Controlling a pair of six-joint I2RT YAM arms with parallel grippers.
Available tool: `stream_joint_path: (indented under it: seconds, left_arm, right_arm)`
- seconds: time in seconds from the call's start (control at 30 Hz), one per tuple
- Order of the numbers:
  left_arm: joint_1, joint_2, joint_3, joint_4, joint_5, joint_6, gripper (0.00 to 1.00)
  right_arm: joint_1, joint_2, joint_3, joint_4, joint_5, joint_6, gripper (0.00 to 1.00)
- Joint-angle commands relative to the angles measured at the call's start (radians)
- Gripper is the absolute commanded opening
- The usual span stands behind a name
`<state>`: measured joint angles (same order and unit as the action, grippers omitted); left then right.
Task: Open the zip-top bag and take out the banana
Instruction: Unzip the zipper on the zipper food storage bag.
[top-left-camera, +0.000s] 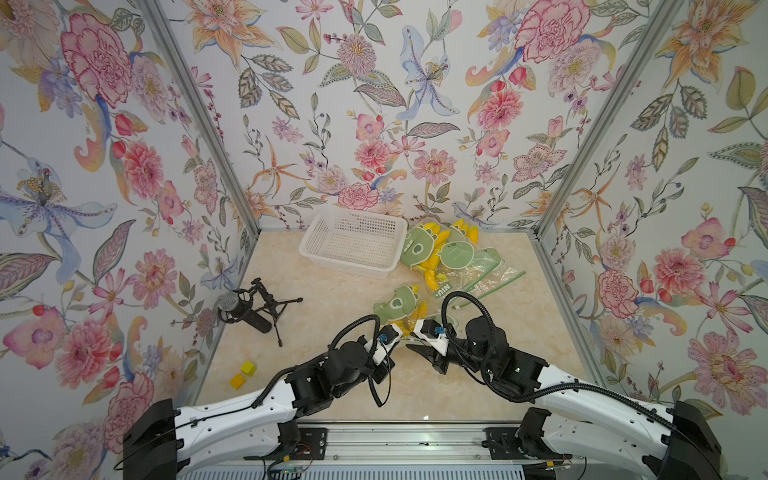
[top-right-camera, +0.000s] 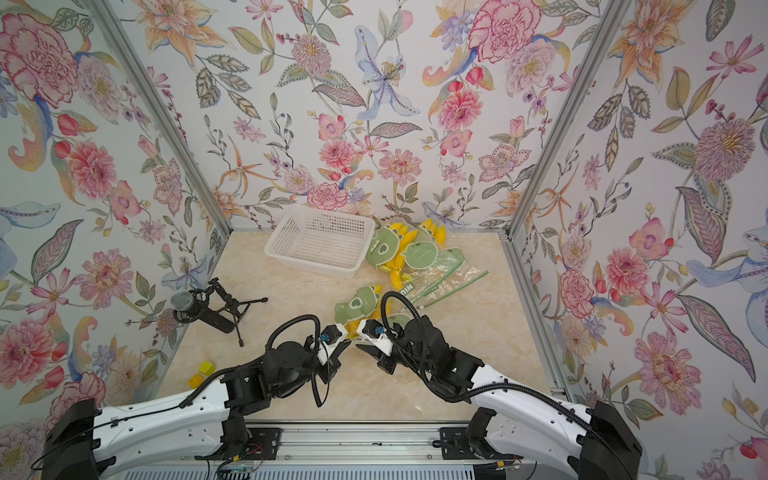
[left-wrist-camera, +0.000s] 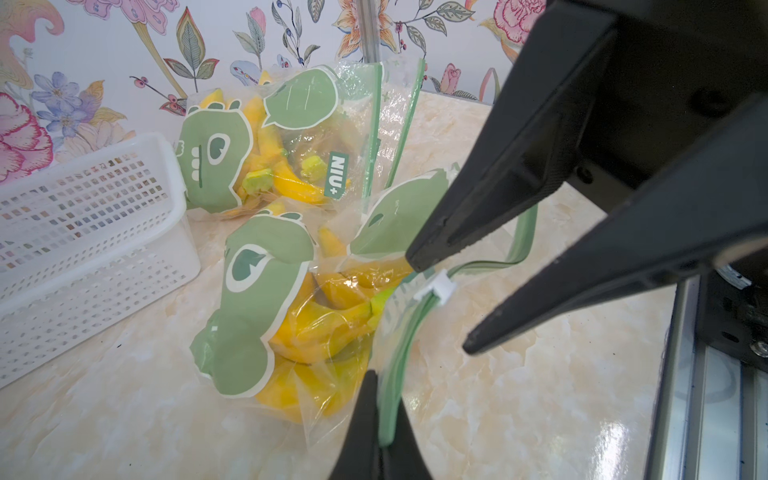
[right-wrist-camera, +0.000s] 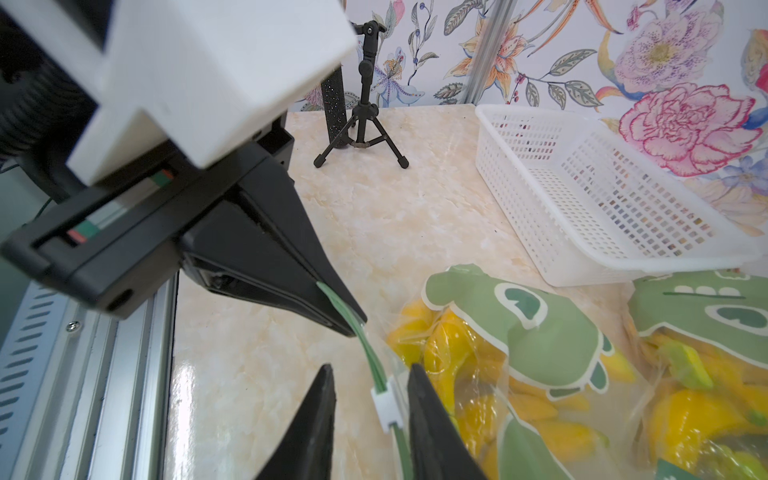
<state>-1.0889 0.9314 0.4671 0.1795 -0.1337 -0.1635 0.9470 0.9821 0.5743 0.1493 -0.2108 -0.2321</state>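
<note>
The left claw (left-wrist-camera: 384, 392) is closed tight on the green zip strip (right-wrist-camera: 368, 353) of the bag (left-wrist-camera: 249, 299), and the strip is pinched flat between its two fingers. The right claw (right-wrist-camera: 372, 367) is held just beside it along the same strip, with its jaws apart. The white slider (right-wrist-camera: 388, 405) is seen between those jaws, close against one finger and clear of the other, so nothing is gripped by that claw. In both top views the two claw tips are seen close together over the bag's near edge.

The bag is laid on the bench (top-left-camera: 415, 395) on the robot's side of the basket (top-left-camera: 343, 266), apart from it. A green cartoon dinosaur is printed on its clear film. The banana (left-wrist-camera: 316, 328) is seen through that film, inside the bag, with more yellow fruit packed against it. Whether the zip is parted anywhere cannot be told.

A second bag (top-left-camera: 453, 253) of the same print, also filled with yellow fruit, is piled just beside the basket's right end. A microphone (top-left-camera: 239, 305) on a small tripod is stood well apart from the basket, to its left and nearer the robot. Two yellow blocks (top-left-camera: 248, 368) are set farther still from the basket on that same side.
</note>
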Motion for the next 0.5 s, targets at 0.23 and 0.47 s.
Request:
stream_joint_path:
  seconds: [0.23,0.47]
  left_arm:
    - [0.017,-0.021,0.022,0.005,0.018,0.013,0.0]
    - [0.025,-0.033,0.019,0.0,0.011,0.009,0.0]
  right_arm:
    - [0.016,0.056,0.037,-0.014,0.049,-0.035,0.18]
    - [0.021,0.073,0.052,-0.016,0.092,-0.041,0.09]
